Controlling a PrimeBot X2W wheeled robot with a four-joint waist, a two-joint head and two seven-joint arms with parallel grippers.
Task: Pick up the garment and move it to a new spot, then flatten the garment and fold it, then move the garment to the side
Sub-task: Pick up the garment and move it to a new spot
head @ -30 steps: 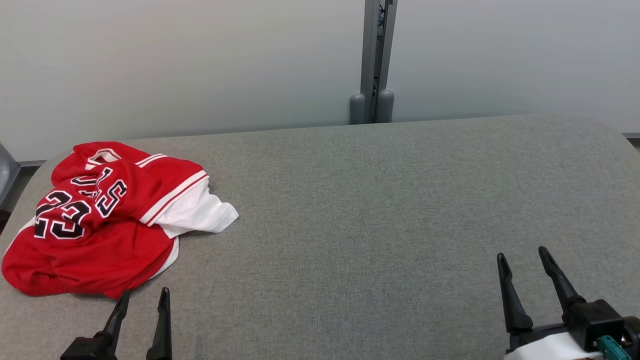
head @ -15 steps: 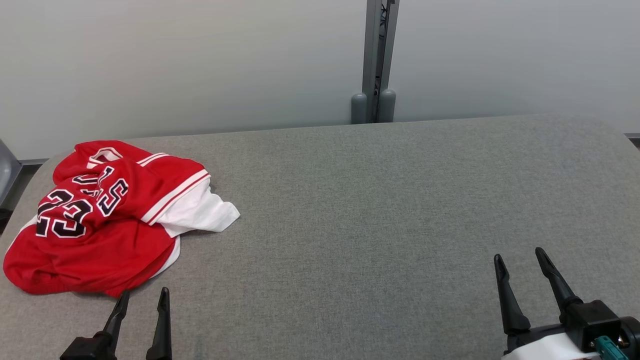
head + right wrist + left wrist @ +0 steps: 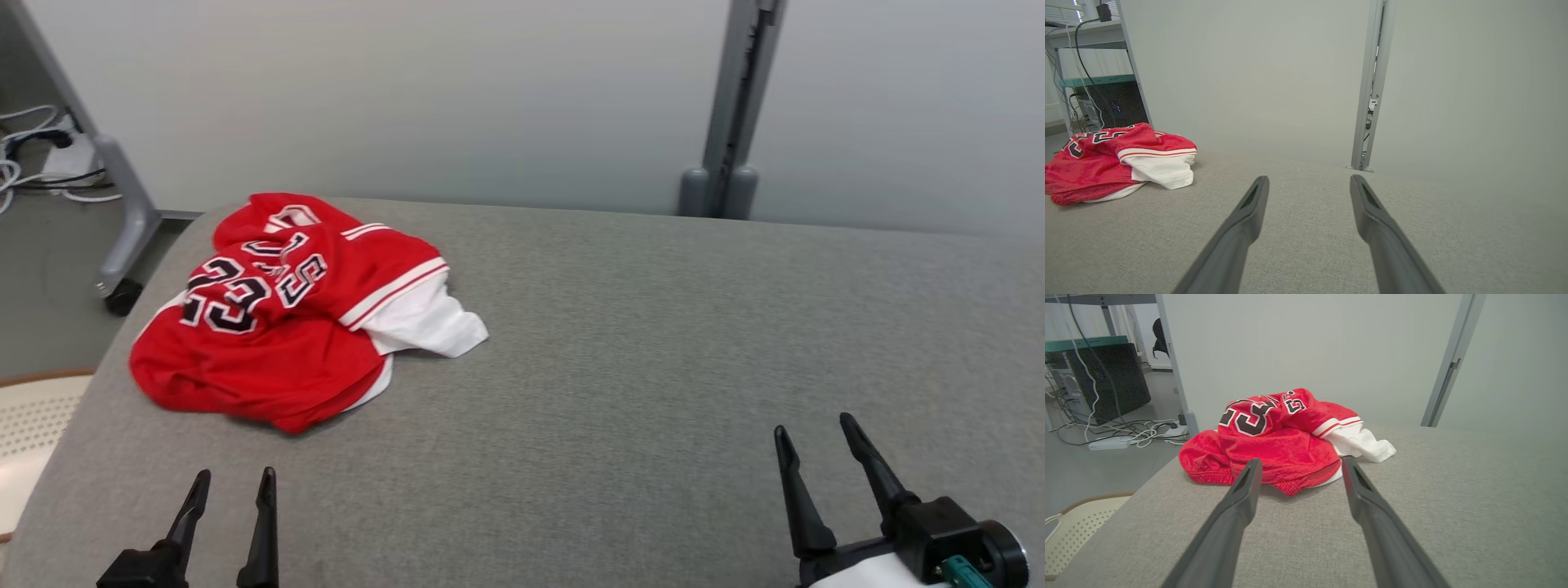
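A crumpled red jersey (image 3: 269, 367) numbered 23, with a white part spilling from its right edge, is seen lying on the far left area of the grey fabric worktop (image 3: 653, 327). The left tool (image 3: 235, 474) is held just short of the near hem, its fingers apart and empty. The right tool (image 3: 813, 425) is held well apart from the jersey, likewise spread and empty. A black computer tower (image 3: 1110, 379) and floor cables (image 3: 1126, 435) are brought in by the left wrist view. A grey post (image 3: 735, 106) behind the worktop is shown by the head view.
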